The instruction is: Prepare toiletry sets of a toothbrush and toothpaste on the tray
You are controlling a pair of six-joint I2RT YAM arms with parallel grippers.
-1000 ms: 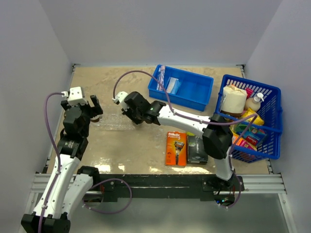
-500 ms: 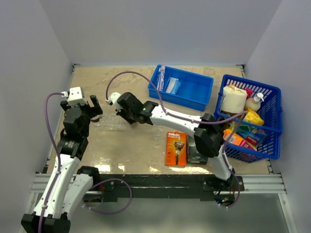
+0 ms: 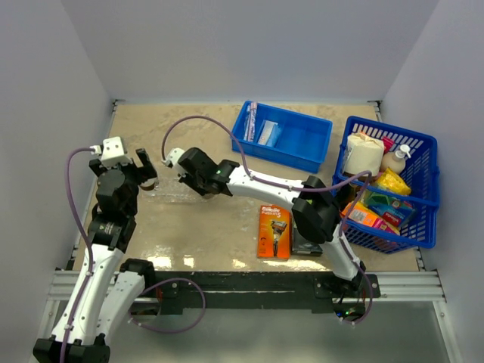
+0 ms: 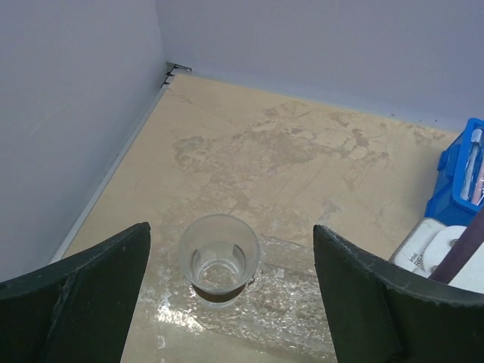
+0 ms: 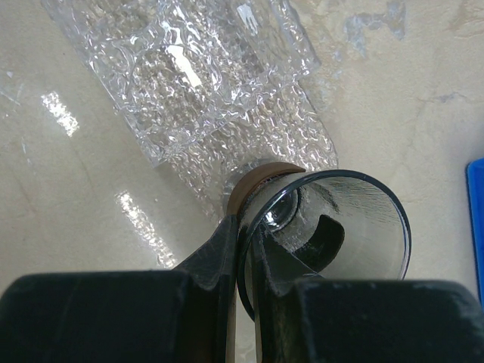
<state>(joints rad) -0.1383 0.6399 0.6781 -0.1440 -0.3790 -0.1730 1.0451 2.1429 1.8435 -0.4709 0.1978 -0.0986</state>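
- Top external: orange razor pack reads "Gillette".
- Right gripper pinches clear cup by its rim.
- Left gripper fingers spread wide above second cup.

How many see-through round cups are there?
2. One clear brownish-tinted round cup stands on the clear plastic tray; the other cup is pinched by its rim in the right gripper. More may hide in the blue lattice basket.

Tray: clear, dimpled, glossy plastic. Cup: smooth transparent plastic. Table: mottled beige, faintly glossy. Left fingers: matt black.
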